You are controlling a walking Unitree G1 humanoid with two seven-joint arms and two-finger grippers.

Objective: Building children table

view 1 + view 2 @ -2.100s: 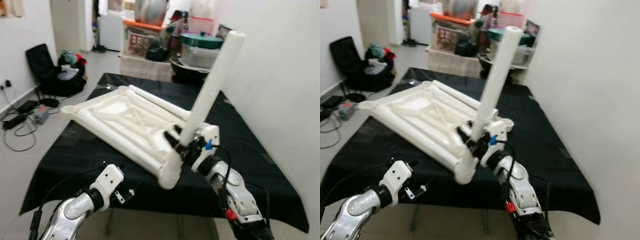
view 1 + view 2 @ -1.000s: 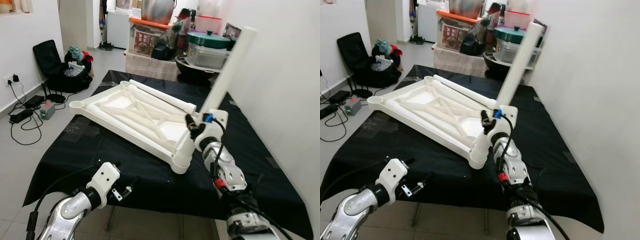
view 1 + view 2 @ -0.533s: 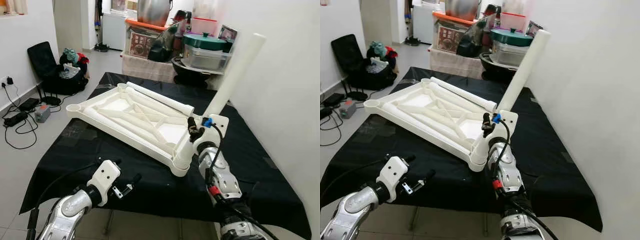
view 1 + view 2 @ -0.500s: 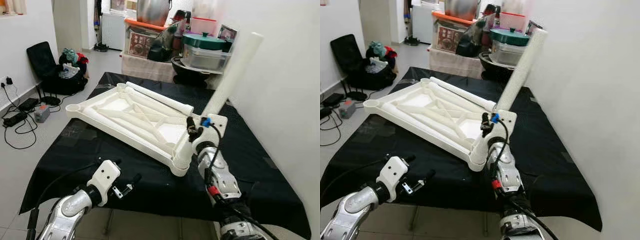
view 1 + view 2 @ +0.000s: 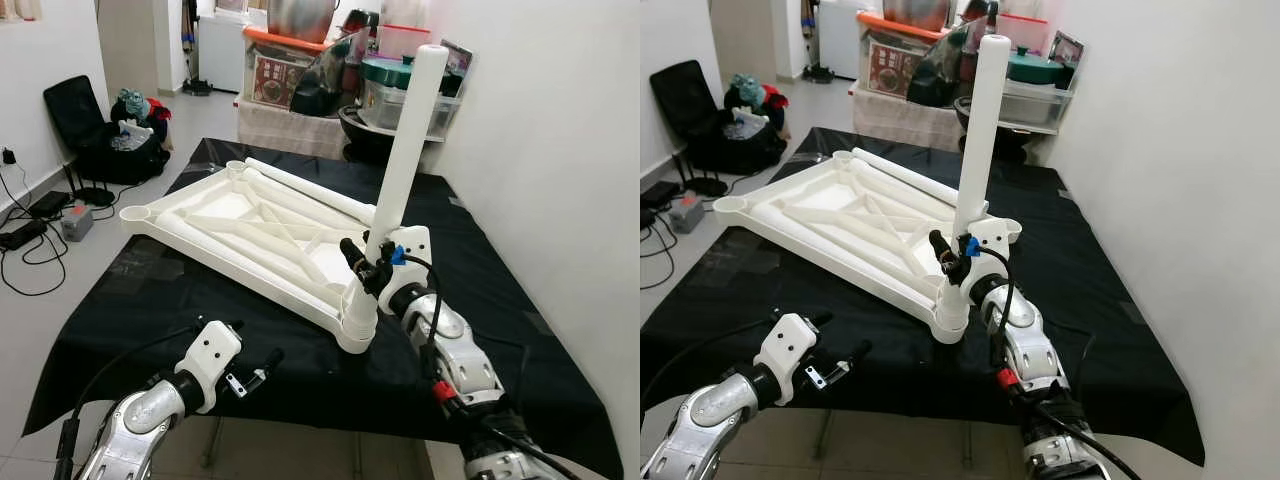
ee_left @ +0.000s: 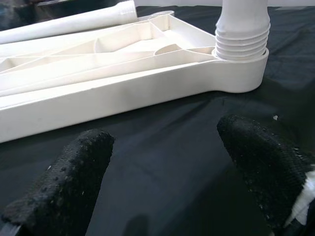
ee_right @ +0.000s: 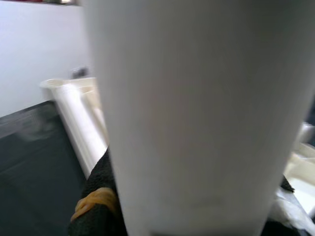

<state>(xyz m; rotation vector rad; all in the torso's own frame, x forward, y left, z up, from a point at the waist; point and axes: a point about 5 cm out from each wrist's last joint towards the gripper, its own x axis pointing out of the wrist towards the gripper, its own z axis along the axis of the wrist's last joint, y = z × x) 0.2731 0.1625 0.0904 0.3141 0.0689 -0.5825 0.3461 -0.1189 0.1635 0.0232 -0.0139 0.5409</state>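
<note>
An upside-down white plastic tabletop (image 5: 200,235) lies on a table draped in black cloth (image 5: 150,300). A white tubular leg (image 5: 405,150) stands nearly upright, its threaded end (image 6: 242,39) resting in the near corner socket (image 5: 356,325) with the threads still showing. My right gripper (image 5: 372,268) is shut on the leg low down, just above the socket; the leg (image 7: 197,118) shows close up in the right wrist view. My left gripper (image 5: 252,350) hovers open over the cloth by the table's front edge, short of the tabletop, fingers (image 6: 64,187) wide apart. A second leg (image 5: 310,195) lies along the tabletop's far side.
A white wall (image 5: 560,150) runs close along the table's right side. Behind the table are stacked boxes, pots and lidded tubs (image 5: 390,90). An open black suitcase with clothes (image 5: 100,135) and cables on the floor (image 5: 30,235) are at the left.
The leg, which leaned toward the wall, has swung nearly upright over the corner socket, and my right gripper has moved a little left with it. The left gripper has stayed put.
</note>
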